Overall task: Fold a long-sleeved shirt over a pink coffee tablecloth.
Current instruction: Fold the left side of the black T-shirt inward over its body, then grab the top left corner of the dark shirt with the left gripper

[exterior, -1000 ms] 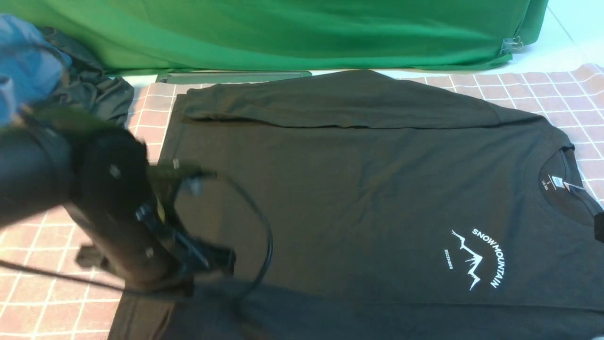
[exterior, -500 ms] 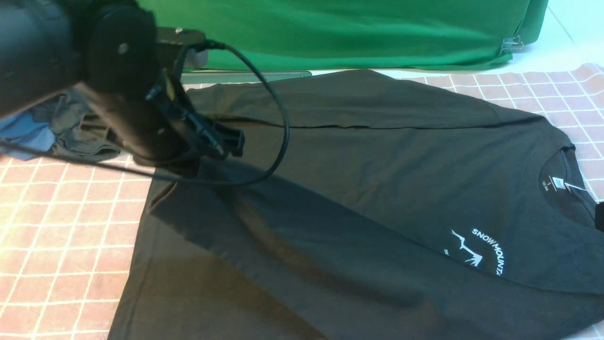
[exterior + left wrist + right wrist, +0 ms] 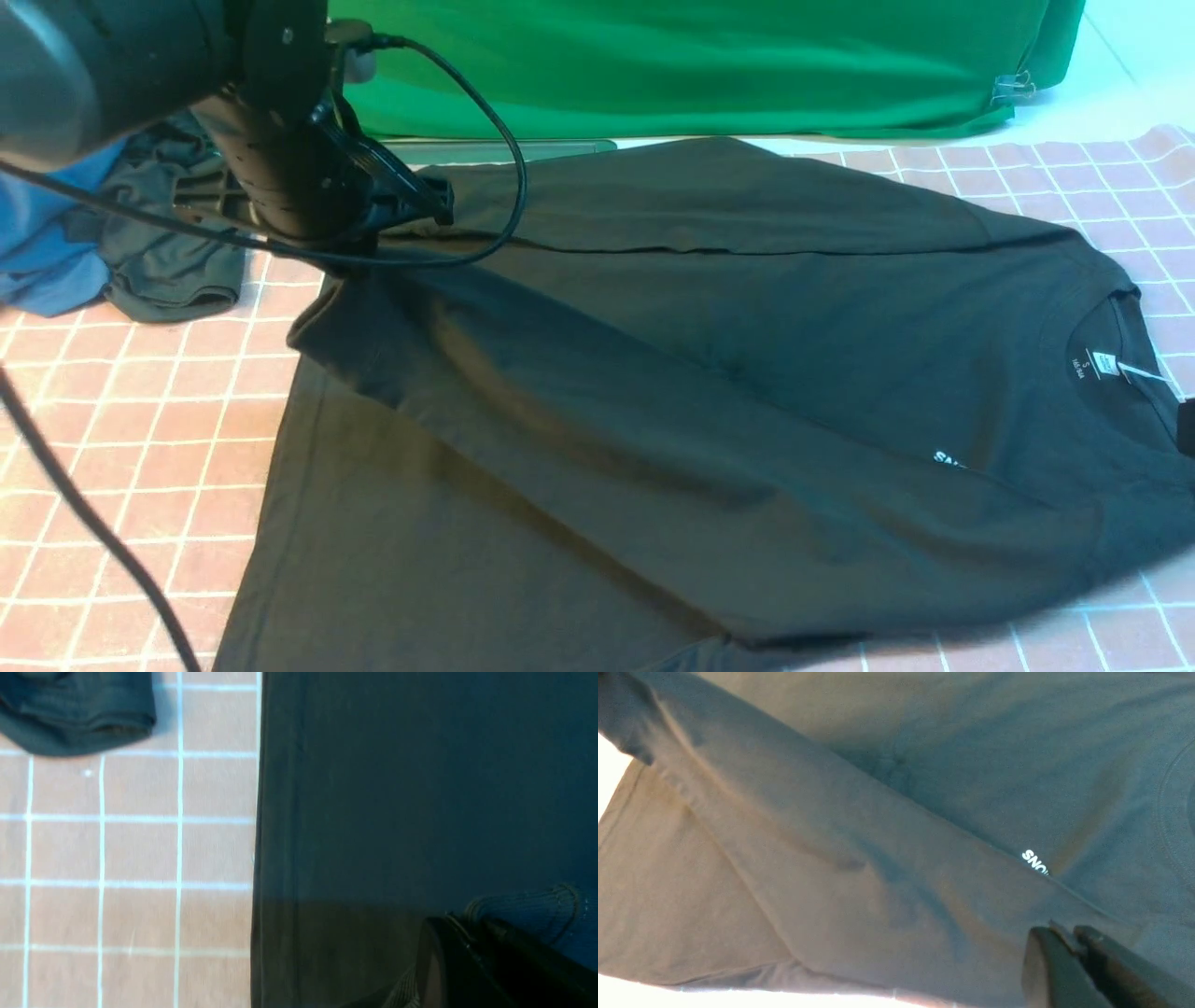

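Shirt [image 3: 747,308] lies spread flat on the tablecloth [image 3: 121,448], collar to the right, and its near sleeve [image 3: 653,411] now crosses the body as a diagonal band. One second ago that sleeve was low at the near edge and the white print [image 3: 945,458] was fully readable; now the sleeve covers all but its first letters. The left gripper [image 3: 467,926] has risen toward the far left corner of the shirt, its jaws closed on the ribbed cuff [image 3: 537,903]. The right gripper [image 3: 1064,935] has its jaws pressed together high over the sleeve; whether cloth is pinched there I cannot tell. The shirt is matte black jersey with soft creases. The tablecloth is pink-brown with a thin white grid. A green cloth [image 3: 700,65] hangs behind, and a grey garment [image 3: 168,271] and a blue garment [image 3: 42,271] lie crumpled at the far left.
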You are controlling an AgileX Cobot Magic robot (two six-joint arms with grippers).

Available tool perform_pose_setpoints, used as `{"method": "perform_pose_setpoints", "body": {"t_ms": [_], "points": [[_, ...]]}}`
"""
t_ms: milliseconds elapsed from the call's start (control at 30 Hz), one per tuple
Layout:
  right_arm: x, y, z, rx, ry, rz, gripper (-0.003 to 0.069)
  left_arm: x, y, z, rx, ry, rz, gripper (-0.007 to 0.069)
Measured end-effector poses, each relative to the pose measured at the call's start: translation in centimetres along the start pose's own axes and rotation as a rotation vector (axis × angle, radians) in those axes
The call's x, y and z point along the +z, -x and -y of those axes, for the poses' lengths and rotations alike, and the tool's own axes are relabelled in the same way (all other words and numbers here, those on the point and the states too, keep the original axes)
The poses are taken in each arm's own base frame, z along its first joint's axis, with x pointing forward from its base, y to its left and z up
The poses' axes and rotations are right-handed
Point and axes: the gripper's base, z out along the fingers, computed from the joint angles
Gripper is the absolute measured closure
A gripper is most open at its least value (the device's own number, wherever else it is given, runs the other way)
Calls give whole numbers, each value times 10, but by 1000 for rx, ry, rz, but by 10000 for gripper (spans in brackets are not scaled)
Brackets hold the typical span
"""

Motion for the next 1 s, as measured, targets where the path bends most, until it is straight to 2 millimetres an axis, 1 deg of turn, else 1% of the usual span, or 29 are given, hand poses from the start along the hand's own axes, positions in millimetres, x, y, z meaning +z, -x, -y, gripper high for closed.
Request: {"method": "perform_pose_setpoints", "body": {"t_ms": [133, 233, 333, 367, 467, 533, 567, 600, 667, 700, 767, 800, 833, 867, 900, 933, 967, 1000], "points": [[0, 0, 0, 0, 0, 0, 568, 18, 6, -7, -11, 28, -17, 580], [0, 0, 0, 0, 0, 0, 568, 28, 10, -10, 5, 42, 11, 580], [0, 0, 0, 0, 0, 0, 568, 32, 15, -7, 33, 25, 60, 580], [0, 0, 0, 0, 0, 0, 568, 32, 15, -7, 35, 26, 60, 580], [0, 0, 0, 0, 0, 0, 568, 32, 23, -3, 73, -10, 145, 575], [0, 0, 0, 0, 0, 0, 568, 32, 25, -2, 82, -17, 165, 571], [0, 0, 0, 0, 0, 0, 568, 32, 26, -2, 97, -21, 183, 548], [0, 0, 0, 0, 0, 0, 568, 32, 26, -2, 98, -20, 185, 548], [0, 0, 0, 0, 0, 0, 568, 32, 27, -3, 117, -3, 191, 469], [0, 0, 0, 0, 0, 0, 568, 32, 27, -3, 117, -3, 189, 461], [0, 0, 0, 0, 0, 0, 568, 32, 25, -6, 134, 33, 172, 379], [0, 0, 0, 0, 0, 0, 568, 32, 25, -7, 138, 41, 169, 367], [0, 0, 0, 0, 0, -1, 568, 30, 23, -9, 129, 56, 149, 330], [0, 0, 0, 0, 0, -3, 568, 27, 21, -10, 99, 59, 130, 313], [0, 0, 0, 0, 0, -3, 568, 26, 21, -10, 90, 55, 124, 309], [0, 0, 0, 0, 1, -4, 568, 21, 17, -10, 44, 32, 88, 307], [0, 0, 0, -1, 0, -4, 568, 17, 13, -7, 14, -4, 52, 321], [0, 0, 0, -1, 0, -4, 568, 12, 7, -1, -5, -65, 3, 361]]}}
